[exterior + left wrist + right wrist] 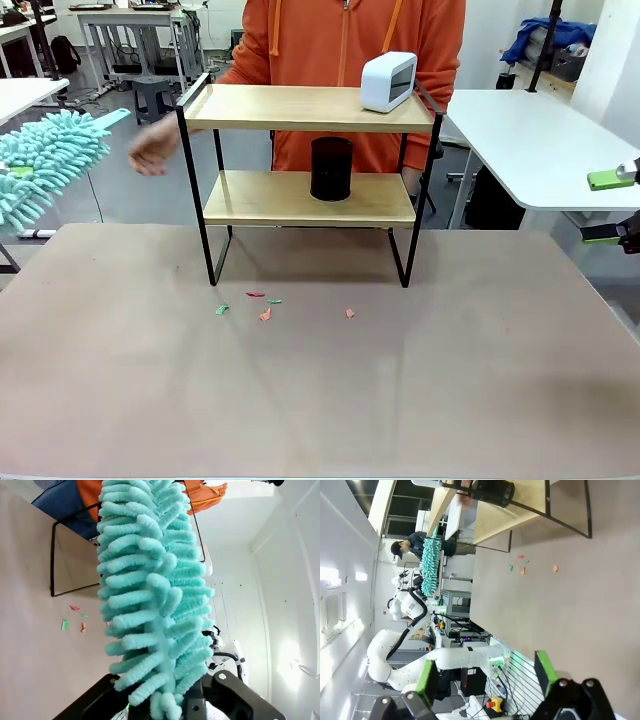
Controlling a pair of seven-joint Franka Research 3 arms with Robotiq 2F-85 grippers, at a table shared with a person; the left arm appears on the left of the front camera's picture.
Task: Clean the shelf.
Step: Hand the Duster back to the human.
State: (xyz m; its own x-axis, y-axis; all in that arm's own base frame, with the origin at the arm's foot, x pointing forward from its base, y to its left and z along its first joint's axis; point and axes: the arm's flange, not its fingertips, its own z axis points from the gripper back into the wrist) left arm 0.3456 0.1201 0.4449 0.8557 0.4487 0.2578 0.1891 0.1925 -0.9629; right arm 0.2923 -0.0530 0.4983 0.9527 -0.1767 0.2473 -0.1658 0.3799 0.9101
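The shelf (pixel 290 108) stands at the far middle of the table, with a white device (pixel 388 82) on its top board and a black cup (pixel 331 168) on the lower board. A fluffy teal duster (pixel 45 165) hangs at the left edge, well left of the shelf. In the left wrist view my left gripper (pixel 167 707) is shut on the fluffy head of the duster (pixel 155 595). My right gripper (pixel 610 207) hovers open and empty at the far right. Its green pads (pixel 426 677) stand wide apart. Small coloured scraps (pixel 265 305) lie on the table in front of the shelf.
A person in an orange hoodie stands behind the shelf, one hand (pixel 152 150) held out near its left end. White tables (pixel 530 140) flank the work table. The brown tabletop (pixel 320 400) in front of the scraps is bare.
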